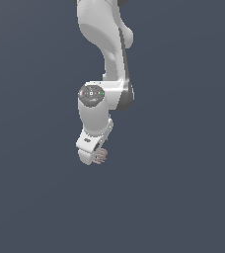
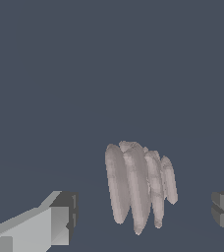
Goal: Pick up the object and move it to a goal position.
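Though the jaws stand spread wide with the object (image 2: 139,187) lying between them, untouched, nothing is grasped yet; closing, lifting and carrying to the goal remain.

Simulated scene, flat featureless slate-blue ground (image 1: 183,197), untextured renders

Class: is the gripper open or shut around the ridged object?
Open. In the wrist view both fingers stand clear of the object between them.

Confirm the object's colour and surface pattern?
Pinkish-brown object, ridged in parallel layers; clearest in the wrist view.
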You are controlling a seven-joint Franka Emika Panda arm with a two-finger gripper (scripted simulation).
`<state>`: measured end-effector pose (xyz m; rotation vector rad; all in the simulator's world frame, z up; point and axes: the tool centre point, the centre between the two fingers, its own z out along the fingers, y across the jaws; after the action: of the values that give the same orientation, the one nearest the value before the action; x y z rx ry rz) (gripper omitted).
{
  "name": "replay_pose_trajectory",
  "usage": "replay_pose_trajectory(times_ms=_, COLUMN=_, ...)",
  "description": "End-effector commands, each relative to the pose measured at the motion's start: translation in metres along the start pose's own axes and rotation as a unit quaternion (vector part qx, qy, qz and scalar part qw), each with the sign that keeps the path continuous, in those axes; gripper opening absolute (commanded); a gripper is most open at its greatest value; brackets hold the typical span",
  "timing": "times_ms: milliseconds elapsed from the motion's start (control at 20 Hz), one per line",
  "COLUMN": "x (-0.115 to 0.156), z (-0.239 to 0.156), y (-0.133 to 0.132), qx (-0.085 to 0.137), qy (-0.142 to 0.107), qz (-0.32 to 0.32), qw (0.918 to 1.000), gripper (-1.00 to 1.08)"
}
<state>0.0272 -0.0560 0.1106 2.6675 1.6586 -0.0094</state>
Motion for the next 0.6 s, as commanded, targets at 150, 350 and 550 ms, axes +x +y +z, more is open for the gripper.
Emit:
replay_pose_trajectory(times_ms=150, x=-0.0051, z=0.0057, y=0.0053, qx=-0.001, qy=0.001, qz=-0.044, qw=0.9990, gripper=1.00)
replay_pose_trajectory(times_ms=350, x=-0.0075, z=0.0083, y=0.0076, qx=-0.001, qy=0.002, qz=-0.064, qw=0.9980, gripper=1.00)
replay_pose_trajectory(times_ms=550, x=-0.0087, z=0.0096, y=0.0087, qx=-0.002, qy=0.002, qz=-0.073, qw=0.9973, gripper=1.00)
